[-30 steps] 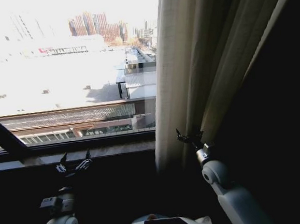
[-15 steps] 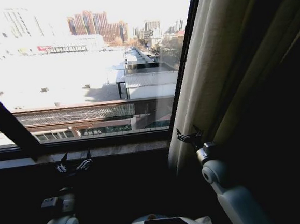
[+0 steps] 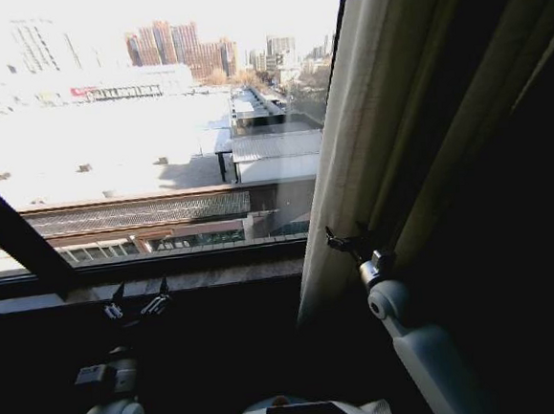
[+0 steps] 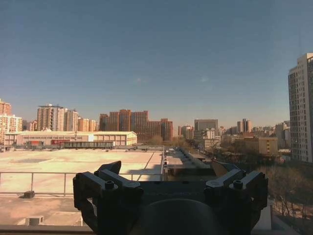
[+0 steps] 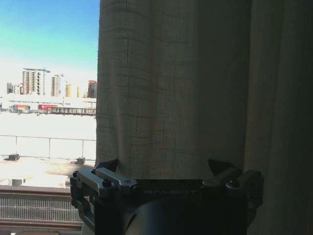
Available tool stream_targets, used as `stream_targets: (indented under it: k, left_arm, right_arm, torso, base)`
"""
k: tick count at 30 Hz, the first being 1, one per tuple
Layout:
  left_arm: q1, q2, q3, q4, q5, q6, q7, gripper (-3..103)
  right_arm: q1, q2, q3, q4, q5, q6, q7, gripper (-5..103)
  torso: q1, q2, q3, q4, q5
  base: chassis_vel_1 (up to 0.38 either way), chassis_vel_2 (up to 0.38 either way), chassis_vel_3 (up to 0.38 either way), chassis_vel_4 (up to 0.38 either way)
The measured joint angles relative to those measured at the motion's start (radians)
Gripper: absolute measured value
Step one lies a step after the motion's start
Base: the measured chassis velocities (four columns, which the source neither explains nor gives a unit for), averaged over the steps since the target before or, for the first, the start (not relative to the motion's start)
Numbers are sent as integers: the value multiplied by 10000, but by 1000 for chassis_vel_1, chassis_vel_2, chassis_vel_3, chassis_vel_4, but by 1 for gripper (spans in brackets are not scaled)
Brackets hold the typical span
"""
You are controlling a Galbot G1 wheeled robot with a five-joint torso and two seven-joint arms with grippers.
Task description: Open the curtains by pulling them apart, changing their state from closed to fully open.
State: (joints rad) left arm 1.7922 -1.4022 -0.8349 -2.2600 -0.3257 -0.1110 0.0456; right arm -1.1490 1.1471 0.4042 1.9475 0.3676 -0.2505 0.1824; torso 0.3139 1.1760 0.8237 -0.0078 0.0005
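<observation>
On the right of the head view hangs the curtain (image 3: pixel 377 132), bunched in pleats beside the window (image 3: pixel 146 131), glass left of it bare. Right gripper (image 3: pixel 347 245) is raised at the curtain's window-side edge, fingers spread, fabric between them but not pinched. Left gripper (image 3: pixel 137 302) sits low by the sill (image 3: pixel 196 276), fingers apart, holding nothing.

two white arms with rounded grey joint housings. black left gripper (image 4: pixel 171 188) and black right gripper (image 5: pixel 166 188), angular finger links, round screw heads just behind the fingers (image 5: pixel 105 178). embossed "galbot" lettering midway between the finger bases. white torso shell, dark panel.
</observation>
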Motion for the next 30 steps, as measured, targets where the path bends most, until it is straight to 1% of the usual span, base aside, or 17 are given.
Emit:
stream_targets:
  k: [7,12,15,19,30]
  left_arm:
    - [124,30,-29,-138,92,25,1,100]
    - [157,44,-46,-149,124,27,-3,100]
    - [184,44,-46,-177,138,29,-5,100]
    - [215,41,-79,-199,140,29,-7,100]
    - [217,-91,-87,-215,200,6,-12,100]
  right_arm:
    - [621,231,-488,-217,116,-106,-6,100]
    - [911,436,-784,-378,112,-146,-6,100]
    - [1125,554,-1123,-426,110,-233,0,100]
    - [1486,620,-1194,-735,40,-259,21,100]
    - [2499,605,-1127,-1815,-151,-252,283,100]
  torso:
    - [0,1,-1,1,-7]
    - [-1,1,-2,3,-4]
    - [1,0,-1,0,-2]
    - [0,1,-1,3,-4]
    - [1,0,-1,0,-3]
  base:
    - [0,0,0,0]
    - [0,0,0,0]
    - [0,0,0,0]
    - [0,0,0,0]
    - [0,0,0,0]
